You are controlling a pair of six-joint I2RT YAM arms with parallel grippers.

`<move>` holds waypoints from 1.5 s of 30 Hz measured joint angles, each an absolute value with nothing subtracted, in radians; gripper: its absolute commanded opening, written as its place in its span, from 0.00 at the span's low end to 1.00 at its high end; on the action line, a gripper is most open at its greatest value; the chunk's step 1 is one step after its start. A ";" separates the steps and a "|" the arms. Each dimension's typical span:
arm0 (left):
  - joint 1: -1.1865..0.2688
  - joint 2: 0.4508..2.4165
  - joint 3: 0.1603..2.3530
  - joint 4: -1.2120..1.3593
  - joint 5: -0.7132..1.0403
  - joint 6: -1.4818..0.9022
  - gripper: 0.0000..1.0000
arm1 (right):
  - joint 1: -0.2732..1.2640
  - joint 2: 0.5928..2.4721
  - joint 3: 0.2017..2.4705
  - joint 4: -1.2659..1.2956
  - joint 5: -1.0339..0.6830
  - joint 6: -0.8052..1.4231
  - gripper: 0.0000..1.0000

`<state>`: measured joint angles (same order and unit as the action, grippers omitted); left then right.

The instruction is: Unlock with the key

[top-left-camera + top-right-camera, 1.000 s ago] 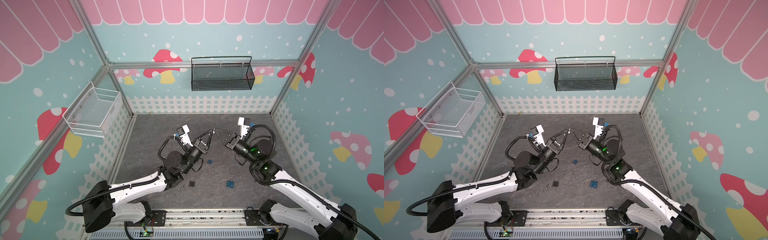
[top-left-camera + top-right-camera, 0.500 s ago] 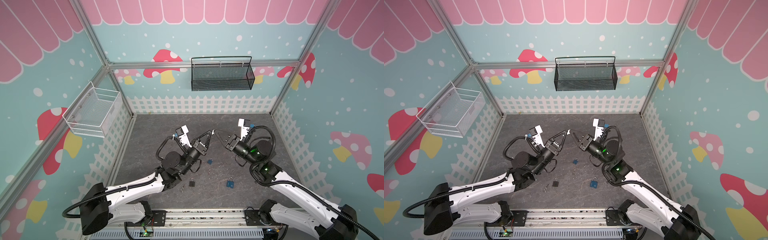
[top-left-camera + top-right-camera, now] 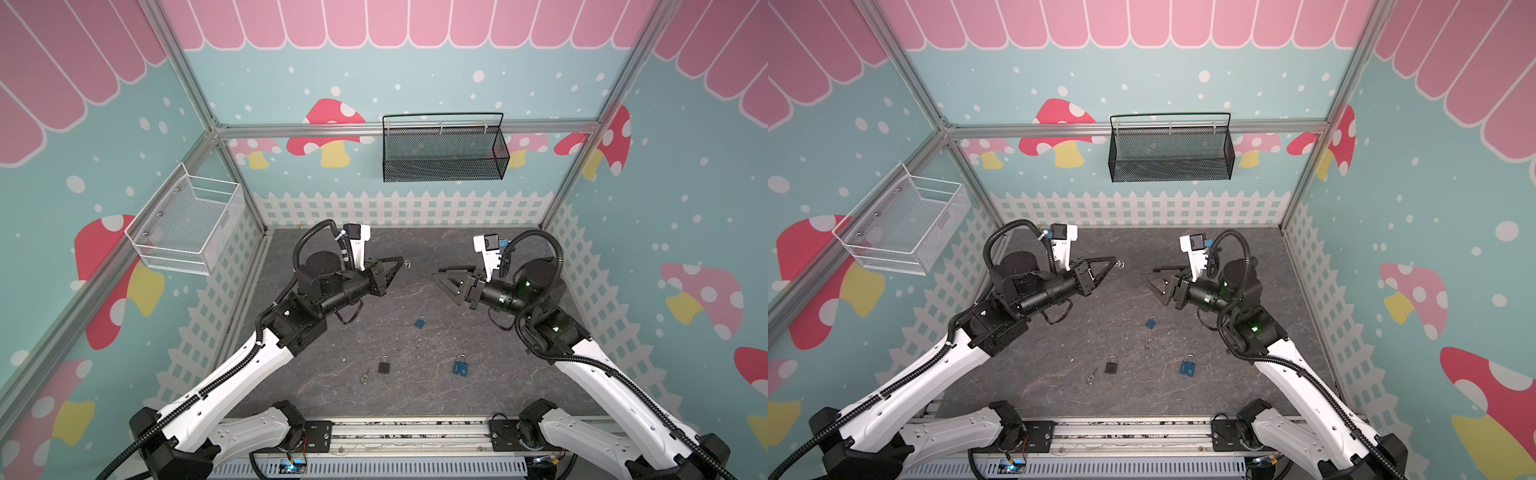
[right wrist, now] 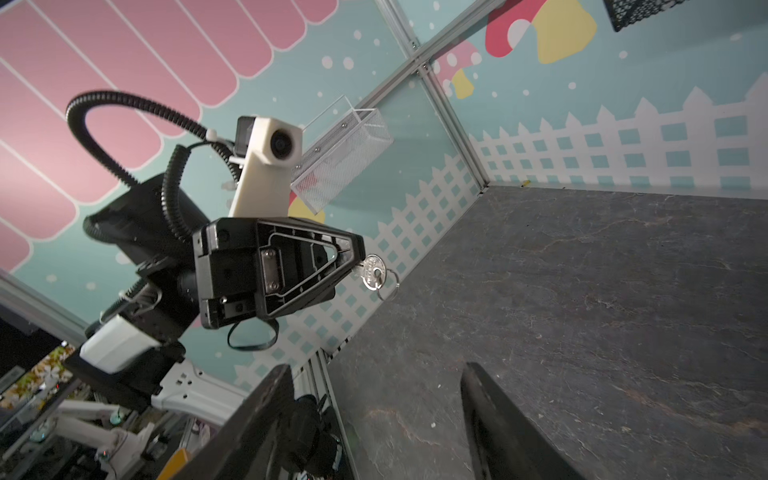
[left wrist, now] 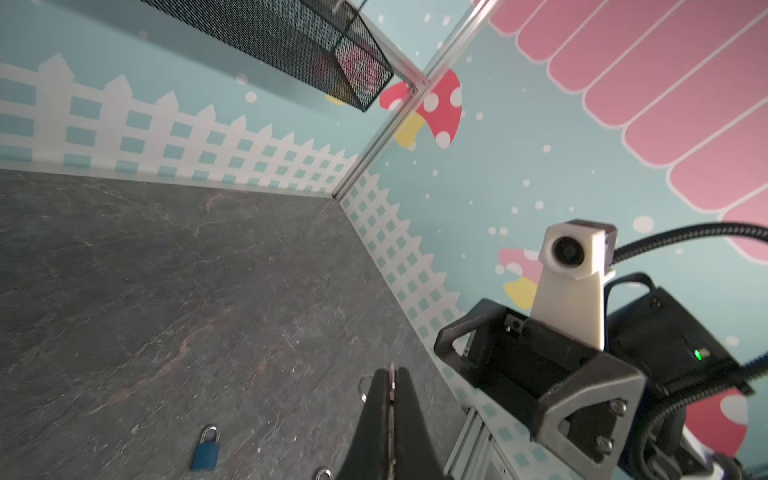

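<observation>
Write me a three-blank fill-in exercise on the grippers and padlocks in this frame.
1. The left gripper has its jaws shut on a small silver ___.
2. The right gripper holds nothing; its jaws stand ___.
3. Counting the black padlock, the larger blue padlock and the smaller blue padlock, ___ padlocks lie on the floor.
Missing words: key; open; three.

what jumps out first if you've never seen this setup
The left tool is shut on a small silver key, held in the air facing the open right tool. Below them on the dark floor lie a small blue padlock, a black padlock and a larger blue padlock.
</observation>
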<state>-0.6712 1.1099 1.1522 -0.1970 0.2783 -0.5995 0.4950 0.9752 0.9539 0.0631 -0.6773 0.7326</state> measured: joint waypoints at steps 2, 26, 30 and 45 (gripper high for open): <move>-0.670 1.129 1.176 -0.254 0.356 -0.558 0.00 | 0.468 0.999 0.970 0.032 -0.767 0.693 0.64; -0.670 1.250 1.264 -0.377 0.670 -0.437 0.00 | 0.424 1.143 0.968 0.020 -1.141 0.640 0.43; -0.672 1.258 1.264 -0.377 0.673 -0.437 0.00 | 0.424 1.146 0.966 0.044 -1.155 0.651 0.38; -0.675 1.259 1.265 -0.377 0.674 -0.437 0.00 | 0.424 1.174 0.960 0.061 -1.183 0.650 0.18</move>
